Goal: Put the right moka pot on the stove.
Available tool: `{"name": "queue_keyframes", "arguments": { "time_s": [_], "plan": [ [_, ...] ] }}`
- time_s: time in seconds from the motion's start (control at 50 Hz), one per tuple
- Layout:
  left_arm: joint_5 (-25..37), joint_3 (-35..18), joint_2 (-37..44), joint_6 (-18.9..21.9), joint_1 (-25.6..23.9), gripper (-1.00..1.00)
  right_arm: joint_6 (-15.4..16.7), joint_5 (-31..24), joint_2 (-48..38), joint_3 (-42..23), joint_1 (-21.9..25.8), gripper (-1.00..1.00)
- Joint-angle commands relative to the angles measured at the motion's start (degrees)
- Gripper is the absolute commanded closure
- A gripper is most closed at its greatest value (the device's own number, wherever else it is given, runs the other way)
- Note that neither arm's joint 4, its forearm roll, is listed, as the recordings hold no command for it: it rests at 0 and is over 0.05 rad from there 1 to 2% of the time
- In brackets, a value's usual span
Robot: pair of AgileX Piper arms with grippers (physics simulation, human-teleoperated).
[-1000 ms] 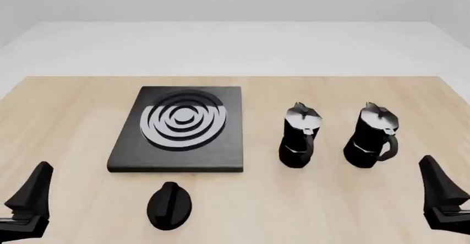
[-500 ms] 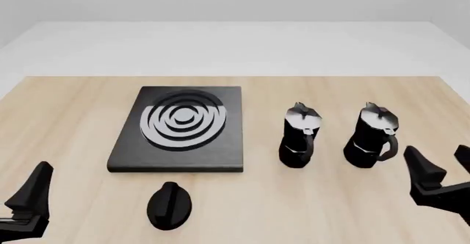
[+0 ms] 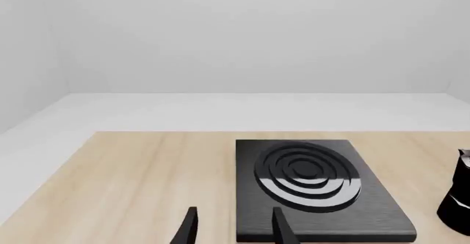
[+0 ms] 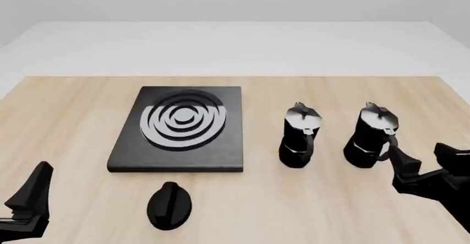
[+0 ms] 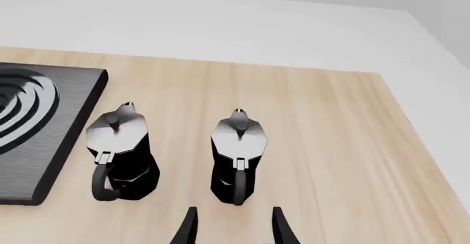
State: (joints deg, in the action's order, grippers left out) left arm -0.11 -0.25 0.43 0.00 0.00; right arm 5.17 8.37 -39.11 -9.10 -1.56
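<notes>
Right pot (image 4: 376,137) upright on surface (image 4: 66,117), well right of stove (image 4: 178,129), beside slimmer pot (image 4: 300,136). Right hand (image 4: 424,166) open, empty, just right of right pot's handle. Left hand (image 3: 232,228) open, empty.

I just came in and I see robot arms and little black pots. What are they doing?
The right gripper is open and reaching toward the right black faceted moka pot with the shiny silvery lid. It is close to the pot's handle but grips nothing. That pot stands upright on the wooden table, beside a second black moka pot just like it. The flat black square stove with silver ring burner has nothing on it. The left gripper waits near the table's front edge, holding nothing.
</notes>
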Motion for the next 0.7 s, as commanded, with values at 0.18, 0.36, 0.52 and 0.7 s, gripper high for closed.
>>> {"name": "queue_keyframes", "arguments": {
  "time_s": [0.18, 0.36, 0.52, 0.7],
  "plan": [
    [0.0, 0.0, 0.0, 0.0, 0.0, -1.0, 0.03, 16.41, -18.07, 2.56, -1.48, -1.0],
    [0.0, 0.0, 0.0, 0.0, 0.0, -1.0, -0.08, 16.56, -19.91, 0.85, -1.46, -1.0],
    [0.0, 0.0, 0.0, 0.0, 0.0, -1.0, 0.45, 19.36, -24.64, -0.48, -1.28, -1.0],
    [0.0, 0.0, 0.0, 0.0, 0.0, -1.0, 0.57, 22.11, -28.78, -1.35, -1.75, -1.0]
  ]
}}
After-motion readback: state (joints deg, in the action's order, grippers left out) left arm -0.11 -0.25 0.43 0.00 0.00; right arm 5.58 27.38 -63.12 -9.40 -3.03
